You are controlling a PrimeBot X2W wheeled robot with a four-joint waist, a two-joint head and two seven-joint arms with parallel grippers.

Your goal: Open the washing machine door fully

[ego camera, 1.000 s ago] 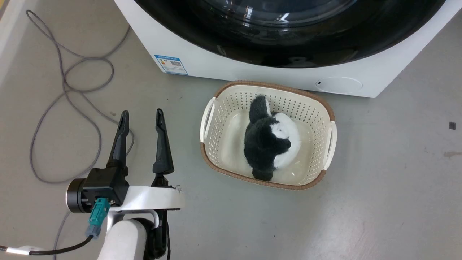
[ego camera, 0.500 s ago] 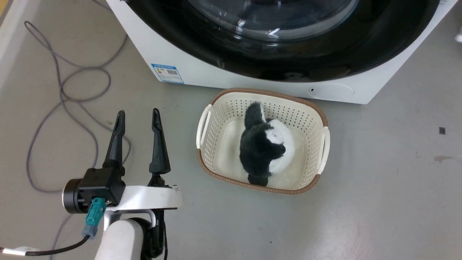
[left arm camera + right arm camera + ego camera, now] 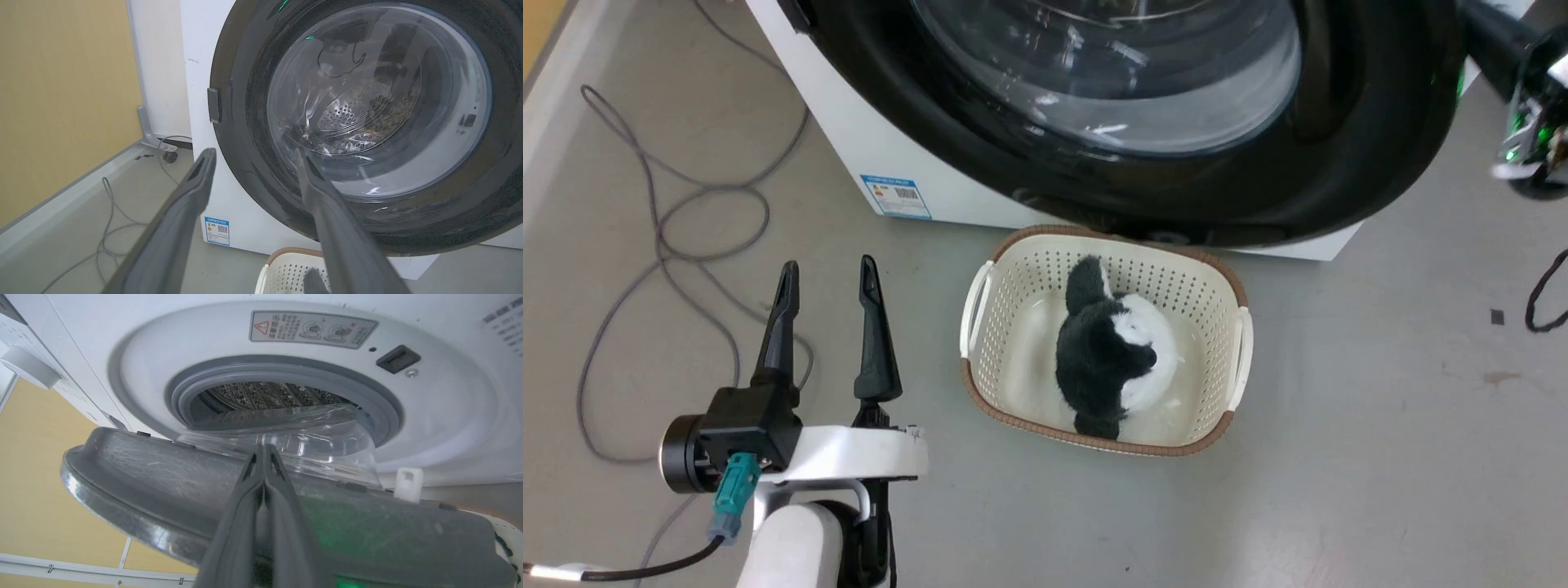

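The washing machine door (image 3: 1380, 122) stands partly swung out from the white washing machine (image 3: 849, 139), its clear glass bowl (image 3: 1111, 73) at the centre. In the right wrist view my right gripper (image 3: 264, 448) is shut, its fingers lying against the door's grey inner side (image 3: 163, 473), with the grey gasket (image 3: 286, 369) and steel drum (image 3: 261, 394) beyond. My right wrist (image 3: 1531, 106) shows blurred beside the door's right edge. My left gripper (image 3: 825, 273) is open above the floor, left of the basket. In its wrist view the left gripper (image 3: 253, 153) faces the door (image 3: 245, 163).
A cream perforated basket (image 3: 1233, 343) holding a black and white plush toy (image 3: 1107, 359) sits on the floor under the door's lower edge. A grey cable (image 3: 662, 245) loops on the floor at left. A black cable (image 3: 1543, 302) lies at right. A yellow wall (image 3: 61, 102) stands left of the machine.
The door has swung further out from the machine and now overhangs the basket's far rim. My right wrist has come into view at upper right. The camera shifted; the left arm held still.
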